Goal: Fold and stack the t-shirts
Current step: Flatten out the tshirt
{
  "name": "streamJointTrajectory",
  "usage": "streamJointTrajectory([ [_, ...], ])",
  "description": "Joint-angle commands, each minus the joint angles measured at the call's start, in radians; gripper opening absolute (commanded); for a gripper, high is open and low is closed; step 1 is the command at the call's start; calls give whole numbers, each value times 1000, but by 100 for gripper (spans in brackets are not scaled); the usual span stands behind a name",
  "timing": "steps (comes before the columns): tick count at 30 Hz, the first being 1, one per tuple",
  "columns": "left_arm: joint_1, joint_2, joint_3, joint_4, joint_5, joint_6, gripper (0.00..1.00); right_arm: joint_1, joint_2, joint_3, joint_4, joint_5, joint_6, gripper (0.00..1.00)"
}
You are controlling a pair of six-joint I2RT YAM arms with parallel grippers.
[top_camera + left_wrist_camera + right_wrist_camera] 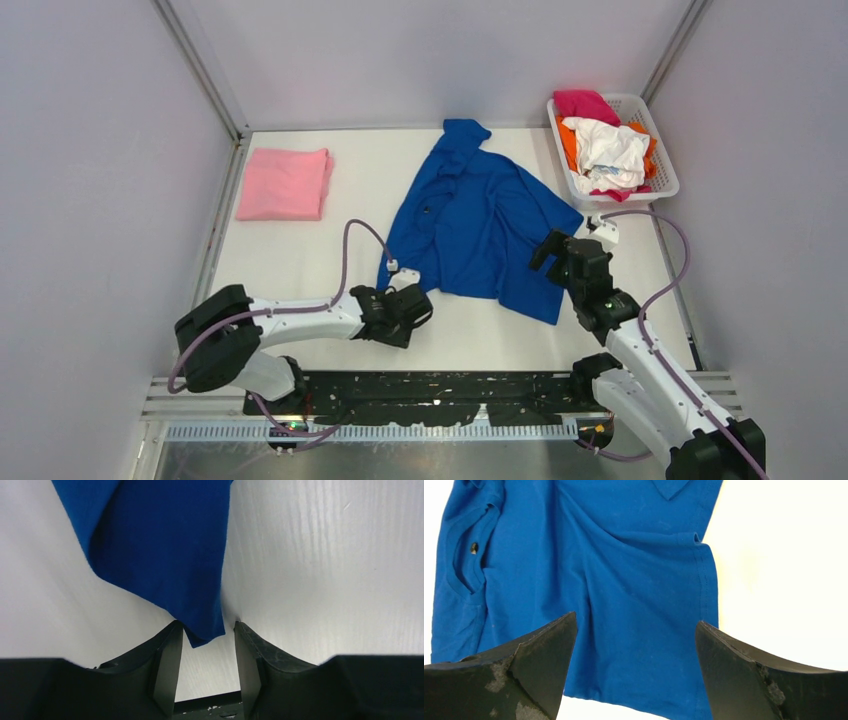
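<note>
Blue t-shirt [470, 225]: lies opened out but rumpled on the middle of the table [300, 260], askew, with 1 end bunched toward the far wall and the wide part nearest the arms; the cloth shows creases across its middle, and no print shows in any view

Pink t-shirt [285, 184]: folded into a flat rectangle at the far left of the table, well apart from the blue t-shirt

Basket [663, 160]: white slatted plastic, in the far right corner

Basket contents: a white t-shirt [610, 150] crumpled on top, a magenta t-shirt [585, 103] at the far end, an orange t-shirt [568, 145] showing at the sides beneath the white one

Left gripper [415, 302]: low at the near left corner of the blue t-shirt

Left fingers [170, 660]: spread apart; in the left wrist view a pointed corner of the blue t-shirt [160, 555] lies on the table in the gap between them, not pinched

Right gripper [545, 250]: over the near right edge of the blue t-shirt, raised above the cloth

Right fingers [544, 655]: spread wide with nothing held; the right wrist view looks down on the blue t-shirt [624, 580], its stitched hem running along the right side next to bare table
</note>
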Motion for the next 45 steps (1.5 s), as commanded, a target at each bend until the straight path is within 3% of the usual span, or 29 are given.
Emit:
streamJointTrajectory([
  [1, -3, 76, 52, 75, -24, -14, 39, -4, 14, 3, 8, 35, 18, 95],
  [9, 4, 164, 106, 30, -70, -20, 0, -3, -38, -7, -26, 33, 27, 95],
  [15, 25, 97, 80, 74, -24, 20, 0, -4, -95, -29, -108, 6, 17, 95],
  [23, 126, -361, -142, 331, 154, 105, 0, -3, -165, 34, -463, -124, 29, 96],
  [26, 183, -527, -237, 448, 237, 89, 0, 0, -162, 24, -494, -195, 124, 99],
  [30, 251, -682, -319, 537, 289, 72, 0, 1, -89, 28, -531, -130, 182, 97],
  [38, 307, -714, -357, 563, 305, 65, 0, 101, 24, -3, -468, -43, 264, 79],
  [45, 324, -691, -362, 542, 294, 68, 0, 163, 147, -11, -382, 24, 302, 76],
])
